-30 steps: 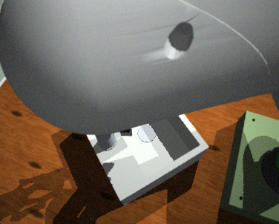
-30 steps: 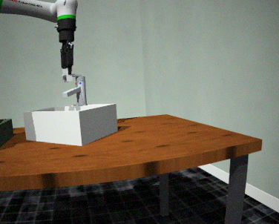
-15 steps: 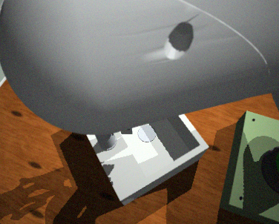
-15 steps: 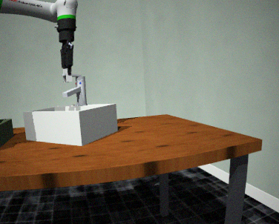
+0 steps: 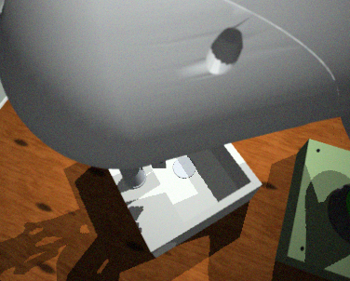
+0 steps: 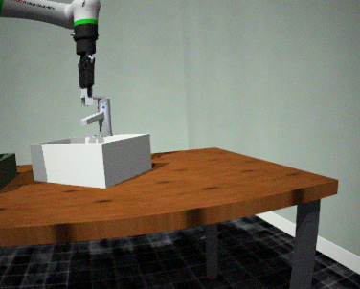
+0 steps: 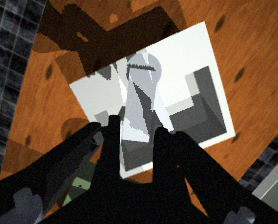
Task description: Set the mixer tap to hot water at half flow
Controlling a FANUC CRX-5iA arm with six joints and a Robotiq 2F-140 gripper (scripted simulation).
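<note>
Dark green block [image 6: 6,168] sits at far left of the wooden table [image 6: 201,187], just beside the white sink box [image 6: 91,160]. In ext. view the gripper [image 6: 86,100] hangs straight down from the white arm [image 6: 53,13] w/ a green band, above the back of the sink. Its fingers are narrowed and clamped on the lever [image 6: 98,100] of the mixer tap [image 6: 106,117], gripping the lever's outer end. Spout [image 6: 91,119] sticks out below the lever, over the basin. Small blue dot [image 6: 102,108] shows on the tap body; red dot can't be made out.

Wrist view: two dark fingers straddle the grey lever [image 7: 140,107], sink underneath, tilted in frame.

Top view: mostly blocked by the arm's grey bulk; sink corner [image 5: 195,205] and tap column [image 5: 133,176] peek out below it, pale green base block [image 5: 309,195] at right.
</note>
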